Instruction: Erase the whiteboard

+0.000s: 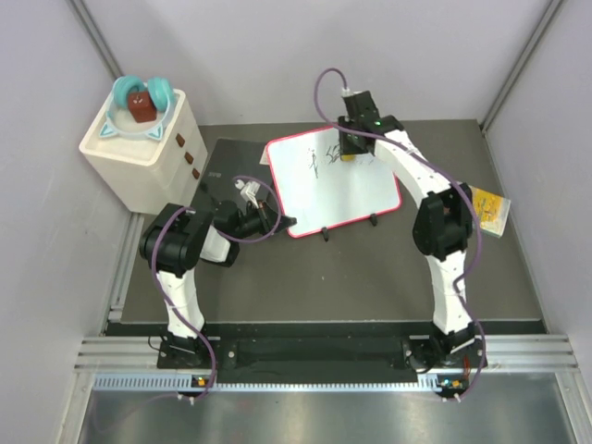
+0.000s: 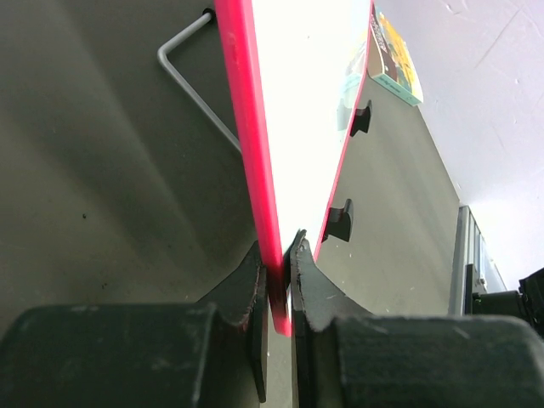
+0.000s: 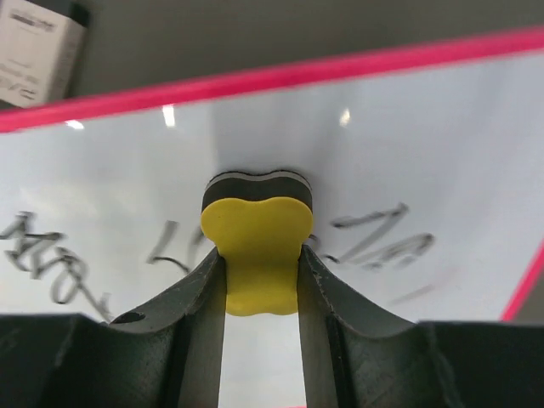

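Observation:
The whiteboard (image 1: pixel 347 190), white with a thin red frame and black feet, stands tilted on the dark table, with black scribbles (image 1: pixel 314 163) near its far edge. My left gripper (image 1: pixel 274 220) is shut on the board's red frame (image 2: pixel 274 255) at its near left corner. My right gripper (image 1: pixel 349 148) is shut on a yellow eraser (image 3: pixel 255 246) whose dark pad presses on the board (image 3: pixel 442 170) among the scribbles (image 3: pixel 378 238).
A dark grey flat slab (image 1: pixel 222 171) lies left of the board. A cream drawer unit (image 1: pixel 139 148) with teal headphones stands at the far left. A yellow booklet (image 1: pixel 490 211) lies at the right. A bent metal rod (image 2: pixel 191 85) is behind the board.

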Robot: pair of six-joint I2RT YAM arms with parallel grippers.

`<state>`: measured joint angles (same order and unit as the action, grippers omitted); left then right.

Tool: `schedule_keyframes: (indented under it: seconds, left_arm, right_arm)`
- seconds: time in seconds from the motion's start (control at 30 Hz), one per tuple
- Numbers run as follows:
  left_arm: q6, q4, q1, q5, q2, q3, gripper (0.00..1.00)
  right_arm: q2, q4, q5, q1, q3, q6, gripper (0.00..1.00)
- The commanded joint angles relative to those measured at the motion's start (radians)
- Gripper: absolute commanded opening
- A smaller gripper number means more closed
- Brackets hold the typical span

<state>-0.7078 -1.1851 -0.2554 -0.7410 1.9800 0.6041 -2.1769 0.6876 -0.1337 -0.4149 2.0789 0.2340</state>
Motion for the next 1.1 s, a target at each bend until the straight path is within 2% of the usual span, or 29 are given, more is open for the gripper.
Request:
schedule_keyframes:
  seconds: [0.0,0.07,0.17,0.37,0.53,0.7,0.83,1.07]
  left_arm:
    - [0.186,0.168,-0.022,0.123,-0.006,0.002,0.00]
    - [0.200,0.177,-0.031,0.129,-0.010,0.006,0.00]
    - [0.215,0.202,-0.045,0.137,-0.013,0.014,0.00]
    - [0.223,0.209,-0.053,0.144,-0.021,0.014,0.00]
    - [0.228,0.214,-0.054,0.149,-0.023,0.016,0.00]
    - [0.234,0.222,-0.061,0.154,-0.027,0.014,0.00]
    - [0.243,0.226,-0.065,0.158,-0.030,0.016,0.00]
    - [0.246,0.232,-0.070,0.157,-0.032,0.019,0.00]
  right_arm:
    - [-0.199,0.171,0.028,-0.119,0.237,-0.076,0.00]
    - [-0.241,0.204,0.014,-0.153,0.299,-0.097,0.00]
    - [-0.251,0.216,0.017,-0.197,0.291,-0.090,0.00]
    - [-0.250,0.230,0.031,-0.205,0.216,-0.068,0.00]
    - [-0.251,0.268,-0.066,-0.196,0.196,-0.081,0.00]
    - [-0.233,0.287,-0.099,-0.107,0.162,-0.044,0.00]
    - [-0.131,0.208,-0.110,-0.016,0.012,-0.010,0.00]
    - [-0.032,0.087,-0.139,0.111,-0.131,0.004,0.00]
